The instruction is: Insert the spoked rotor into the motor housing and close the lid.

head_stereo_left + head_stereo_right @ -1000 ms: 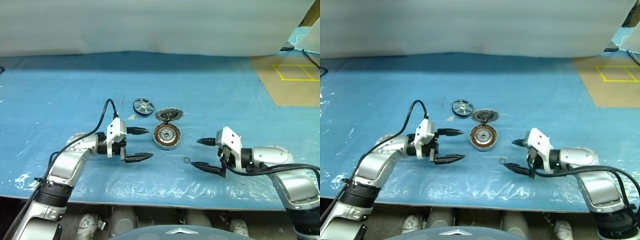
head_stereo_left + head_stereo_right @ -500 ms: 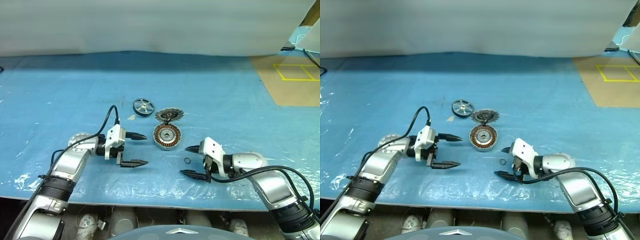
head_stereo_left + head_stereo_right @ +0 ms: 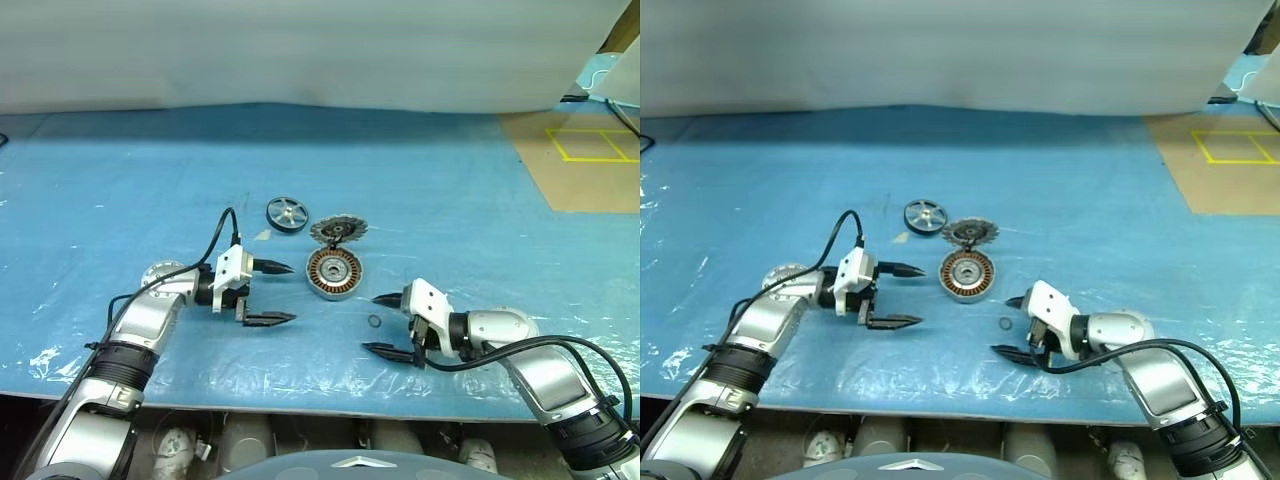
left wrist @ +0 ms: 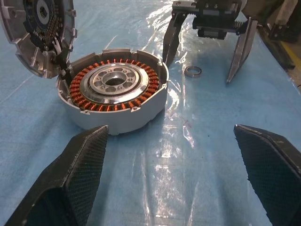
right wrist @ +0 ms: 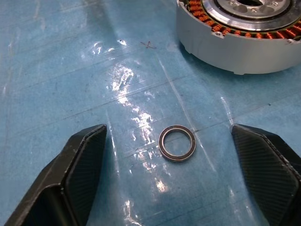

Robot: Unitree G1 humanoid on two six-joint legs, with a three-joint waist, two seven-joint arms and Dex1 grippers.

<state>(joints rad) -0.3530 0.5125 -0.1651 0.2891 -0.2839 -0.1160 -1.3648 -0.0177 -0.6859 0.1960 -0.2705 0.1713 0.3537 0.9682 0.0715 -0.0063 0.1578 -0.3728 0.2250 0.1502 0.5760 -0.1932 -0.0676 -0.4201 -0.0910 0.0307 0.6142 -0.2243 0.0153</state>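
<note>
The motor housing (image 3: 333,272) sits open on the blue mat, its copper windings showing. Its toothed lid (image 3: 338,230) stands tilted up at the far edge, joined to the housing. The spoked rotor (image 3: 287,213) lies flat on the mat, behind and left of the housing. My left gripper (image 3: 293,292) is open just left of the housing (image 4: 113,92), pointing at it and holding nothing. My right gripper (image 3: 369,322) is open in front and to the right of the housing, low over the mat, with its fingers either side of a small ring.
The small dark ring (image 5: 177,142) lies loose on the mat between the right gripper's fingers, in front of the housing. The mat is covered in clear wrinkled film. A brown floor area with yellow tape (image 3: 590,145) is at the far right.
My right gripper has moved left and down, so its fingers now flank the small ring. My left gripper has sunk a little beside the housing. Housing, lid and rotor have not moved.
</note>
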